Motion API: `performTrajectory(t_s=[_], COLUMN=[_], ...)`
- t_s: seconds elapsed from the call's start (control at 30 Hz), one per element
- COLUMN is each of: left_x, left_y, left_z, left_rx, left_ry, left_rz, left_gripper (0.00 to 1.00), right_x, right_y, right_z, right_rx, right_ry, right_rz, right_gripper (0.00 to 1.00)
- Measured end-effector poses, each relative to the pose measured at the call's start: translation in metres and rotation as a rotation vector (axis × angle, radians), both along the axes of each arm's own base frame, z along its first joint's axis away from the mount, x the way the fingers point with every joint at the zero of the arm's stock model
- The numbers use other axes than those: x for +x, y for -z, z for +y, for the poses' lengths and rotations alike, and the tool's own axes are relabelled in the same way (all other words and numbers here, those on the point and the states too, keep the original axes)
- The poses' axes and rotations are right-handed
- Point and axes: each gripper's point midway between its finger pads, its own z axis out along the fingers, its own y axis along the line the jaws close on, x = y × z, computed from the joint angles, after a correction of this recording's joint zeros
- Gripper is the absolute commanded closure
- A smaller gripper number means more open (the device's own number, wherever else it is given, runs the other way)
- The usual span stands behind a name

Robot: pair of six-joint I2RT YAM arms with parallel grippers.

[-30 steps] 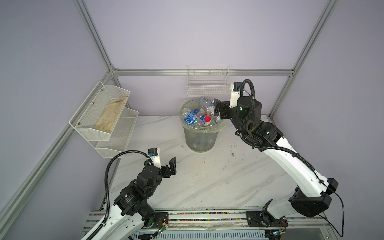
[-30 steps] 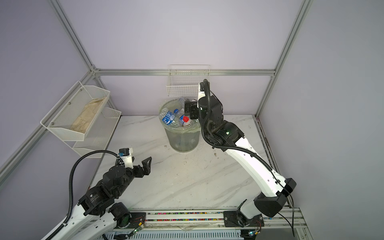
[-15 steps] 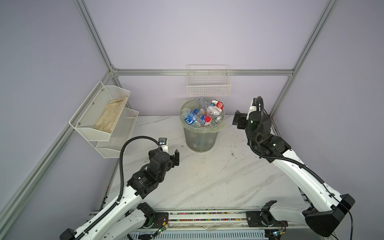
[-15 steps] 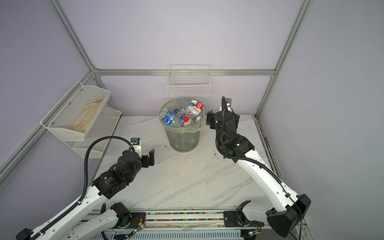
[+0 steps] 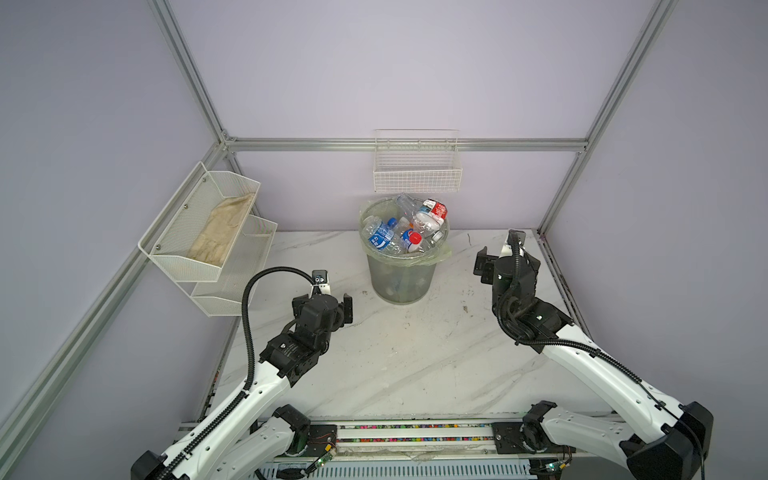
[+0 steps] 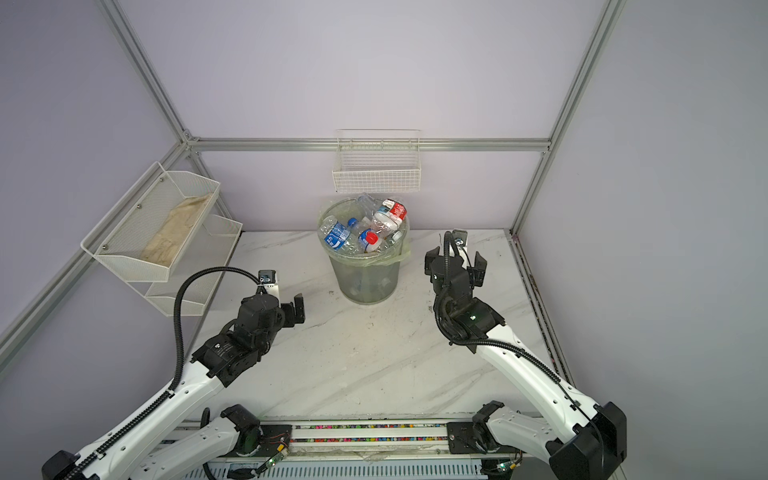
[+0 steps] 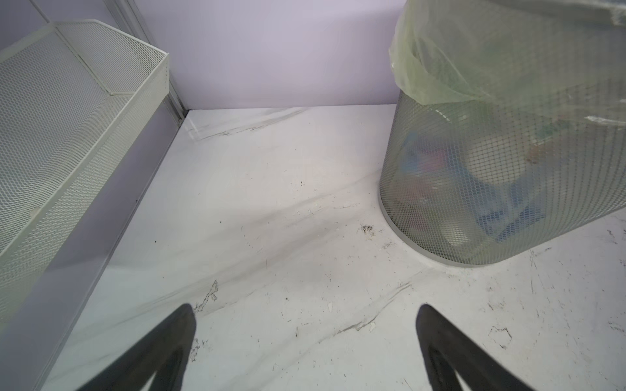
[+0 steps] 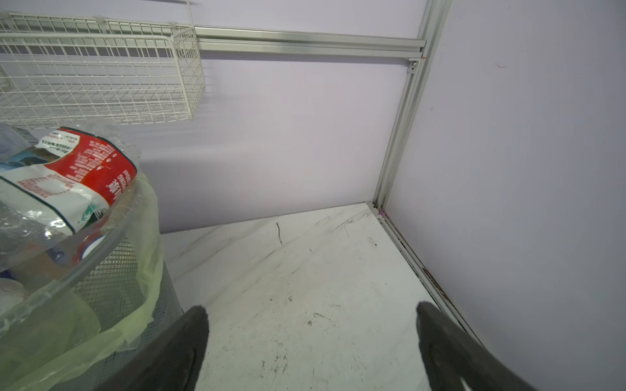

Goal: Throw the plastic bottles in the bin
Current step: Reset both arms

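Near the table's [image 5: 415,365] far edge stands the bin [image 5: 399,282], heaped above its rim with plastic bottles [image 5: 382,237] — the red-labelled top bottle [image 5: 435,210] could roll off if an arm bumps the bin. Left tool [image 5: 322,305] and right tool [image 6: 456,264], the 2 flanking it, gape empty.

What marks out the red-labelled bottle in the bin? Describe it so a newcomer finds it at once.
On the marble table, below the white wire wall basket, stands the grey mesh bin heaped with bottles. The red-labelled bottle lies topmost at the back; its label is red and white, neighbours' blue.
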Motion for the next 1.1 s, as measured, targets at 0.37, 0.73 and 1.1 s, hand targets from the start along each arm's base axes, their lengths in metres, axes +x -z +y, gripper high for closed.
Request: performTrajectory(t_s=[0.37, 0.73, 1.1], left_x=[0.000, -0.009, -0.011], left_y=[-0.015, -0.008, 0.014], left_z=[0.022, 0.047, 0.059], left_rx=[0.016, 0.092, 0.160], left_ry=[-0.082, -0.165, -0.207], left_rz=[-0.059, -0.083, -0.057], left_gripper=[0.00, 0.00, 0.00], right_x=[-0.003, -0.013, -0.019], right_y=[0.028, 0.072, 0.095], right_z=[-0.010, -0.017, -0.022], right_rx=[-0.046, -0.084, -0.086], right_ry=[0.053, 0.055, 0.063], right_rz=[0.037, 0.079, 0.101], right_gripper=[0.03, 0.03, 0.03])
